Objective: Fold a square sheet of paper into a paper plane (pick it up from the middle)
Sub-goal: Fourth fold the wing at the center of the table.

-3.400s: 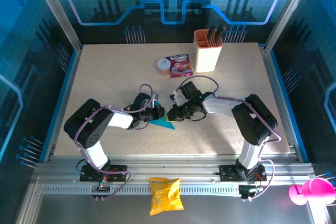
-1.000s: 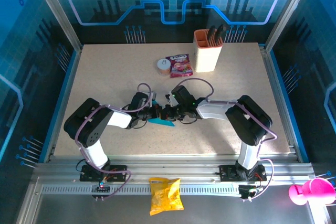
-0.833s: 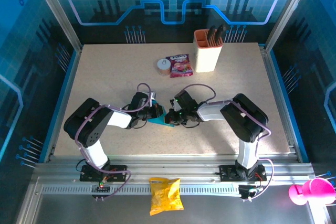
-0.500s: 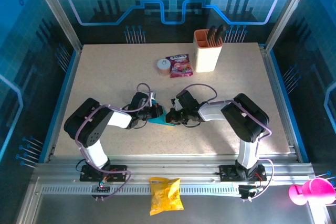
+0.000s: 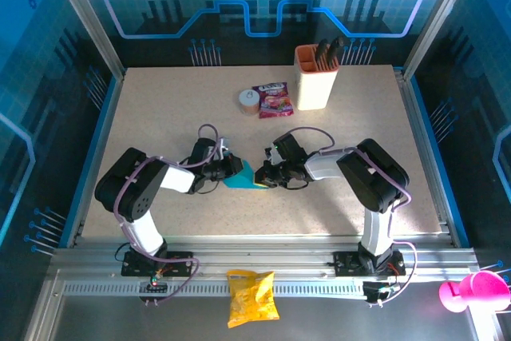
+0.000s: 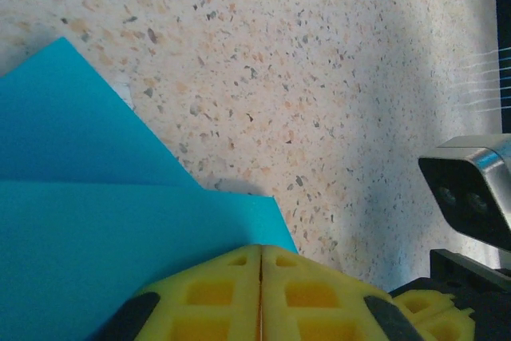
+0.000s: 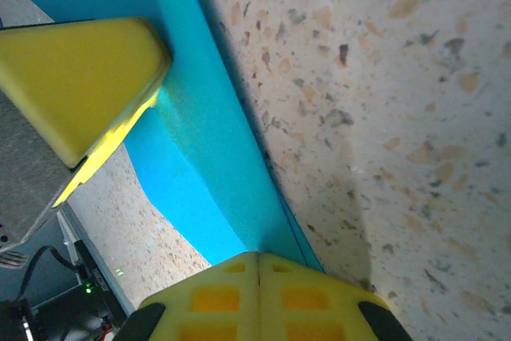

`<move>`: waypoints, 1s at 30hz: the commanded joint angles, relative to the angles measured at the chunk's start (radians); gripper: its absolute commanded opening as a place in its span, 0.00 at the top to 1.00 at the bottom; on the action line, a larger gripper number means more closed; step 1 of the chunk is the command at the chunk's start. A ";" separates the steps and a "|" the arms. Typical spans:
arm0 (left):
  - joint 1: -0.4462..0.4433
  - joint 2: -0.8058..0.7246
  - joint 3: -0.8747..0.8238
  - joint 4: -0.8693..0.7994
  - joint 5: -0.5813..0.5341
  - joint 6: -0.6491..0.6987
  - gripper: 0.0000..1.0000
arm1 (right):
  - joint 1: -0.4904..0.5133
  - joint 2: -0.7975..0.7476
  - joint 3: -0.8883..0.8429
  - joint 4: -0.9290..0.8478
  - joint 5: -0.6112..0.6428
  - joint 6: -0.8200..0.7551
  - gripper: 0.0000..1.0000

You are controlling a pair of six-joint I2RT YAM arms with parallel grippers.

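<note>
The square sheet of paper (image 5: 242, 179), cyan-blue and folded into layers, lies near the middle of the table between my two grippers. My left gripper (image 5: 234, 167) meets it from the left, with its yellow fingers pressed together at the paper's (image 6: 96, 221) edge in the left wrist view (image 6: 261, 249). From the right comes my right gripper (image 5: 266, 176), shut (image 7: 258, 255) on a raised crease of the paper (image 7: 207, 165). A left fingertip (image 7: 88, 69) touches the same sheet at the upper left of the right wrist view.
A beige holder cup (image 5: 314, 77), a pink-red snack packet (image 5: 273, 100) and a small tape roll (image 5: 249, 100) stand at the back. A yellow snack bag (image 5: 251, 297) lies on the front rail. A pink cup (image 5: 471, 291) sits off the table at the right.
The left gripper has shifted a little to the left and the right gripper has lowered toward the table. More of the blue paper shows between them.
</note>
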 commanded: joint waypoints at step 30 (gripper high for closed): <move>0.189 0.025 0.214 -0.668 -0.406 -0.318 0.79 | -0.080 0.129 -0.116 -0.208 0.148 -0.008 1.00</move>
